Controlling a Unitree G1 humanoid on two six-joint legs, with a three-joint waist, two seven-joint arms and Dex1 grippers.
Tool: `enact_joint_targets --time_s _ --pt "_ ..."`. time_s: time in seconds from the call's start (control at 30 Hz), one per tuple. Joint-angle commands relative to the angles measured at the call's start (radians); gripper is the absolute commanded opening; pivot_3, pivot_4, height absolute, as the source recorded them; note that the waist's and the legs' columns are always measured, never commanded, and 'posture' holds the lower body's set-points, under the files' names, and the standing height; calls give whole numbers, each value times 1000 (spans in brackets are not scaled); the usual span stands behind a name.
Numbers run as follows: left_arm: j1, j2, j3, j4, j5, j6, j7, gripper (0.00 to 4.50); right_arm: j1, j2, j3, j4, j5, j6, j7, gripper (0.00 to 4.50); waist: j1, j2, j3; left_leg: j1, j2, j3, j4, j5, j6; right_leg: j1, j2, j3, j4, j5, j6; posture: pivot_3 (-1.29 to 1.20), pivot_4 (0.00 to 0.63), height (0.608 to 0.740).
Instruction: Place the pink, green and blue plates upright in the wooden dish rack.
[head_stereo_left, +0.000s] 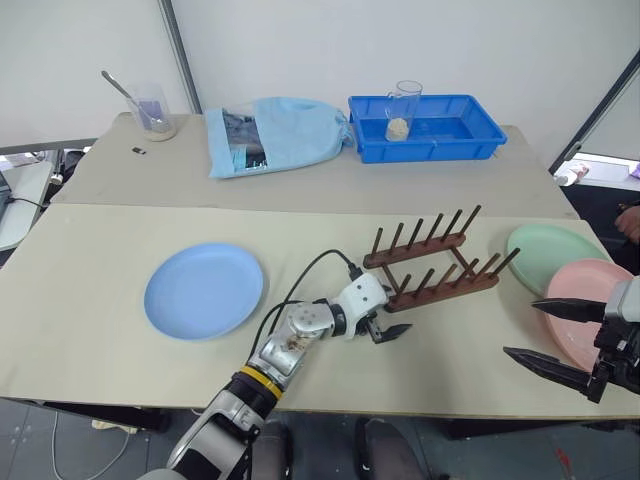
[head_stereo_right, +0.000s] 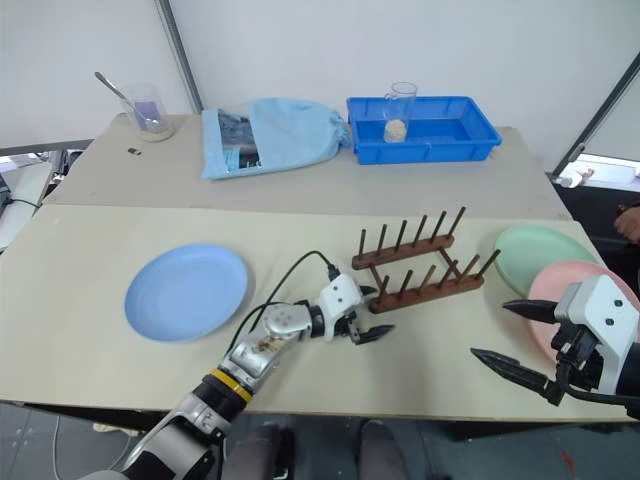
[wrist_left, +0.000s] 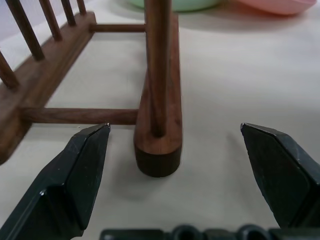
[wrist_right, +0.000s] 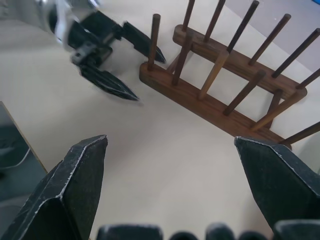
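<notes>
Head views first: your pink plate (head_stereo_left: 590, 305) is cut off at the frame's right edge and partly covered by the right hand (head_stereo_left: 545, 333), so you can't see its whole rim. The green plate (head_stereo_left: 555, 252) lies flat just behind it, the two overlapping. The blue plate (head_stereo_left: 204, 290) lies flat well off on the desk's (head_stereo_left: 90, 300) left side. The wooden dish rack (head_stereo_left: 432, 265) sits between them, empty, its long axis running left-right and slightly back toward the right, pegs slanting right. The left hand (head_stereo_left: 385, 331) is right at the rack's near-left end, fingers spread, holding nothing. The right hand is wide open too. At the back sit a blue tray (head_stereo_left: 425, 127) holding a glass (head_stereo_left: 403, 110), a light blue bag (head_stereo_left: 275, 135) and a cup with a spoon (head_stereo_left: 150, 110).

Left wrist view: the near rail's end sits between the open fingers (wrist_left: 75, 175), untouched.

Right wrist view: both of its fingers (wrist_right: 70, 190) are apart, rack and left hand ahead.
</notes>
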Motion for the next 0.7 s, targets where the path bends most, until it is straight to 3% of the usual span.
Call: enact_joint_targets --time_s 0.03,0.17,0.33,0.47,0.7 --pt "-28 -30 3 26 18 -40 2 2671 11 8 -47 -33 12 3 -7 4500 -1 0 0 0 0 0 0 0 0 0 0 0 0 0 0 0 150 740" --pt "-27 -26 14 40 23 -53 -17 844 28 18 -52 -34 9 -7 -5 4500 -2 0 0 0 0 0 0 0 0 0 0 0 0 0 0 0 150 740" --pt "-21 36 26 -6 3 -70 -111 860 54 35 -63 -41 6 -17 0 4500 -4 0 0 0 1 0 0 0 0 0 1 0 0 0 0 0 150 740" --pt "-55 113 47 -53 -69 -81 -292 860 107 52 -96 -59 6 -17 24 4500 -4 0 0 0 1 0 -1 0 0 -1 1 0 0 0 0 0 150 740" --pt "-148 111 44 94 -60 -175 -424 860 181 95 -78 -93 -23 -56 26 4500 6 0 0 -3 0 0 1 0 0 -2 0 0 -1 0 0 0 150 740"
